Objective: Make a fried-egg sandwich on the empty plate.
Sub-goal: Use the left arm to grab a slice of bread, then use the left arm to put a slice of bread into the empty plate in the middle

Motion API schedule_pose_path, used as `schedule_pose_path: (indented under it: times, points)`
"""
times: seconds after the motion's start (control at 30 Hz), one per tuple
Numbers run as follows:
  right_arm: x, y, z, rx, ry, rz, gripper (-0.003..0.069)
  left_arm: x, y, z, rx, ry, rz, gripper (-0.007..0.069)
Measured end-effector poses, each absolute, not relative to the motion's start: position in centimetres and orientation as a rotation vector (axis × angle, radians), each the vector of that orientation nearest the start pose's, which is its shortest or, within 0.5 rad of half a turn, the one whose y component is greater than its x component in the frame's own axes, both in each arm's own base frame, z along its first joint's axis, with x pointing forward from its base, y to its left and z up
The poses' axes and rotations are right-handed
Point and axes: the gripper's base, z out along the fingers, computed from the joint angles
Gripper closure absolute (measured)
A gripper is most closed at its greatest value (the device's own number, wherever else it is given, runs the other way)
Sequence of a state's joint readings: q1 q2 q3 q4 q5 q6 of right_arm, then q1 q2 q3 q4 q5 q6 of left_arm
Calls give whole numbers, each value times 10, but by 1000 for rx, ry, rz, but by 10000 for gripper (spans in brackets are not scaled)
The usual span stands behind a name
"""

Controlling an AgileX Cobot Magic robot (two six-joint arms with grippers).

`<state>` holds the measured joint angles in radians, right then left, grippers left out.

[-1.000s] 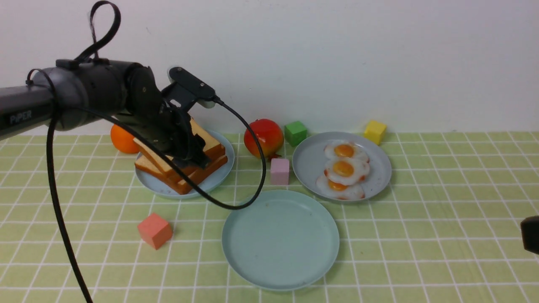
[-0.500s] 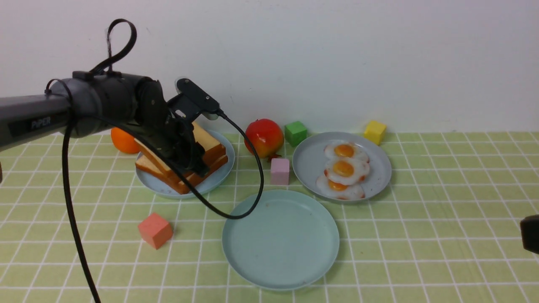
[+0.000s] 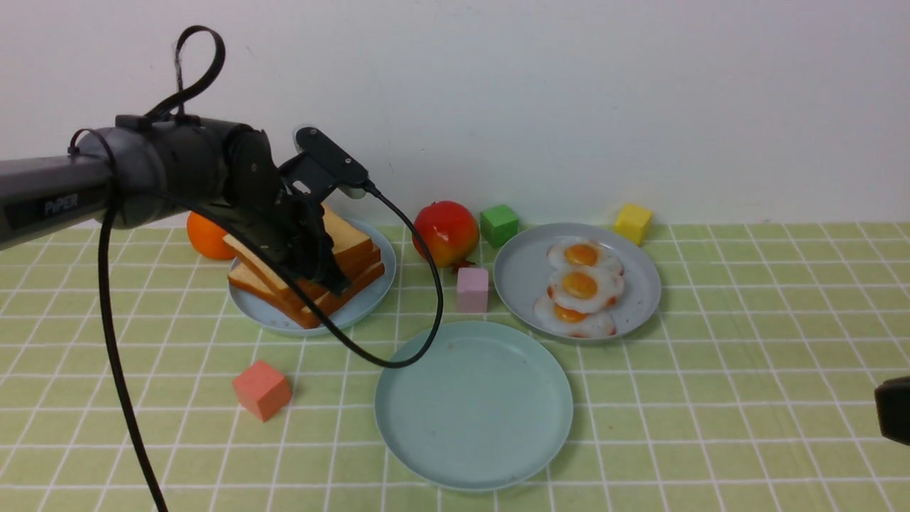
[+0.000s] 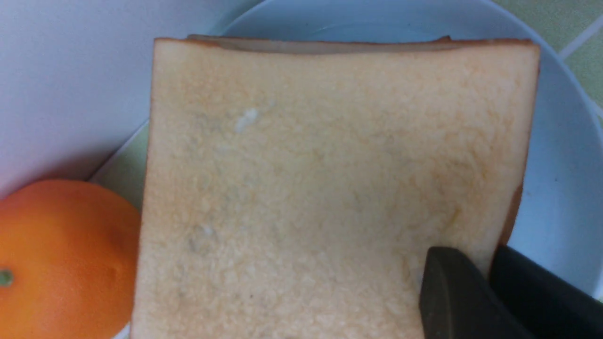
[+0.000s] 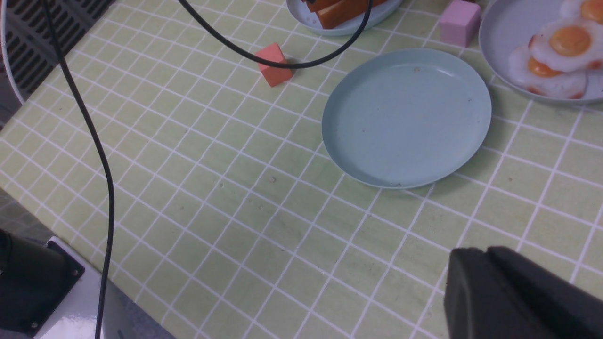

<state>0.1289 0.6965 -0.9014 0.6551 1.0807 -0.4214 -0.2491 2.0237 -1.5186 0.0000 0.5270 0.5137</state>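
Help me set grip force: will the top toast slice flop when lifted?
Probably stiff: the top toast slice looks thick with straight edges. Its rough, porous face should resist slipping. Held near one corner, it may tilt.

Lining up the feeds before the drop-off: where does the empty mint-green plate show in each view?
Front view: mint-green plate, low centre, nearest the camera of the three plates.
Left wrist view: not in it; toast fills the picture.
Right wrist view: mint-green plate, between the coral cube and the egg plate.
Shared landmark: the light-blue plate under the toast, in all three views.
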Motion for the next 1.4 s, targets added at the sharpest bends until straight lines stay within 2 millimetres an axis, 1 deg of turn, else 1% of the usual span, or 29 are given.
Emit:
schedule_pose_path:
  times: [0.1,0.17,0.2,0.23,0.27,0.3,0.33,0.37,0.43,0.47,0.5,0.57,0.63,0.77,0.93,1.03,1.17,1.23,1.3,1.4]
  points:
    - [94,62,379,-522,2148,672,601,433,-111,211,932,2336,101,561]
    - [94,62,379,-522,2148,672,599,425,-115,227,933,2326,89,561]
    - [94,62,379,-523,2148,672,599,424,-115,229,934,2325,88,561]
    - [94,62,378,-528,2147,665,597,416,-121,244,927,2319,71,562]
    - [94,61,378,-533,2147,659,596,408,-129,254,919,2320,47,565]
    - [94,61,378,-535,2147,656,595,408,-129,254,919,2320,47,565]
    - [94,61,378,-538,2147,649,594,399,-140,265,914,2311,20,571]
    - [94,61,378,-545,2148,638,593,385,-158,275,894,2324,-36,580]
    - [94,60,377,-550,2149,631,591,367,-185,279,915,2348,-98,580]
    - [94,60,377,-552,2150,631,591,365,-188,278,921,2354,-103,580]
    - [93,60,377,-559,2153,622,589,352,-208,276,965,2362,-134,580]
    - [91,59,377,-567,2154,606,588,333,-233,262,1049,2390,-158,580]
    - [89,58,377,-569,2151,594,585,320,-252,252,1129,2389,-164,580]
    - [85,56,378,-575,2137,571,585,308,-278,230,1260,2353,-114,580]
    - [82,56,379,-576,2127,567,585,312,-284,213,1270,2356,-79,580]
    - [82,56,379,-576,2127,567,585,314,-283,207,1287,2354,-49,584]
    - [82,56,379,-576,2127,567,583,314,-284,207,1287,2348,-45,585]
    - [82,56,379,-576,2127,567,582,315,-284,207,1286,2348,-46,564]
    - [82,56,379,-576,2127,567,581,315,-284,207,1285,2348,-46,520]
    - [82,56,379,-576,2127,567,578,314,-283,207,1284,2358,-51,417]
